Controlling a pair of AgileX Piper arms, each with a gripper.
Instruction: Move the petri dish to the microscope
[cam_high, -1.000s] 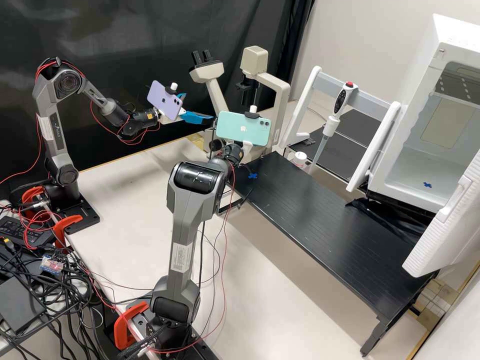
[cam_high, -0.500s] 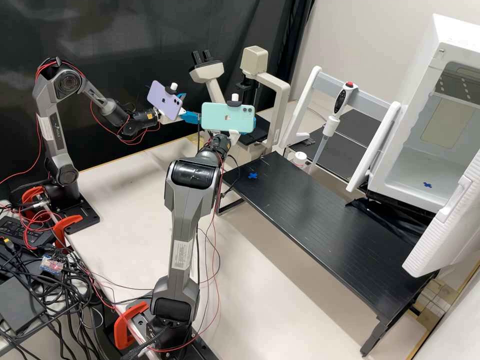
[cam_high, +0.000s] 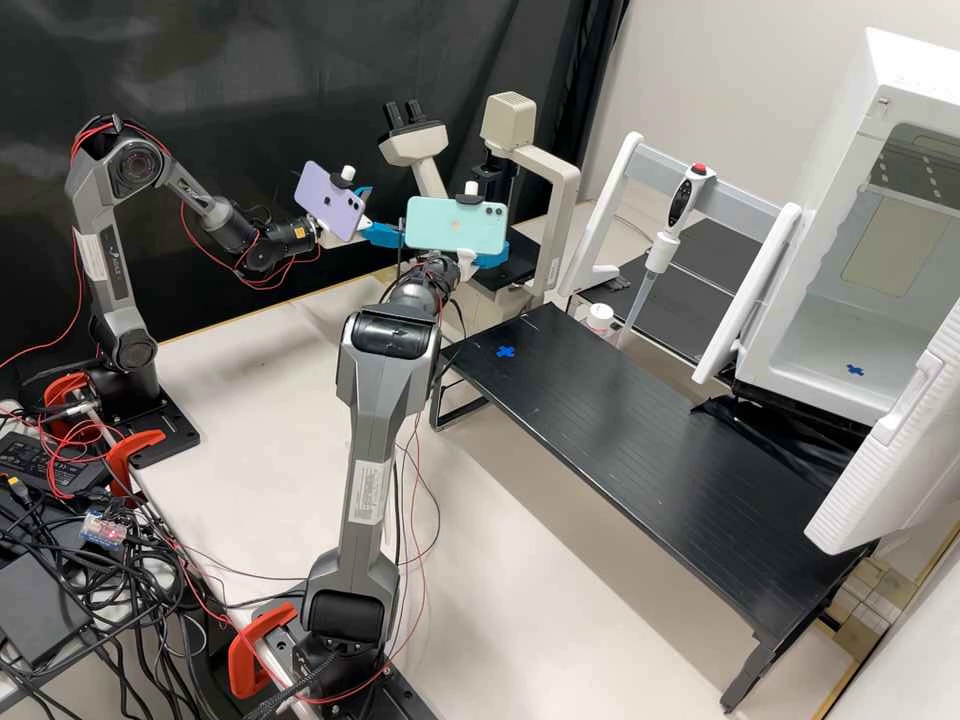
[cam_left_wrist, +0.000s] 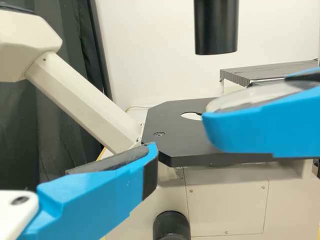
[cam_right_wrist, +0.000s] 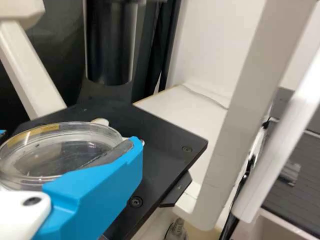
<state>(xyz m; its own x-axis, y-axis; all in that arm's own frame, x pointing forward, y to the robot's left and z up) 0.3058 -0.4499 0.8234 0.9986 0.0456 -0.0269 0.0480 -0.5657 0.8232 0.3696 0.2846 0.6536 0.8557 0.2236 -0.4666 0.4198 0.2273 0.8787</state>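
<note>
In the high view my left gripper (cam_high: 375, 212) stands with its blue fingers spread, left of the microscope (cam_high: 564, 190). Beside it my right gripper (cam_high: 493, 256) is partly behind the mint phone, in front of the microscope's stage. The clear petri dish (cam_right_wrist: 57, 152) lies level in my right gripper (cam_right_wrist: 70, 150), against one finger's pad; the stage (cam_right_wrist: 165, 145) is behind and below. From the left wrist view, the dish (cam_left_wrist: 255, 96) rests in the right gripper's blue fingers near the black stage (cam_left_wrist: 175, 120). One finger of my left gripper (cam_left_wrist: 100, 195) is near the stage edge, holding nothing.
The microscope's black condenser tube (cam_right_wrist: 111, 45) hangs over the stage. Its pale upright (cam_right_wrist: 240, 115) stands beside the stage. In the high view a black raised shelf (cam_high: 640, 430), a pipette (cam_high: 668, 230) in a white frame and an open white incubator (cam_high: 850, 290) stand to the right.
The right arm's gripper has shifted left, closer to the left gripper, and come down slightly over the last half second. The left arm has kept still.
</note>
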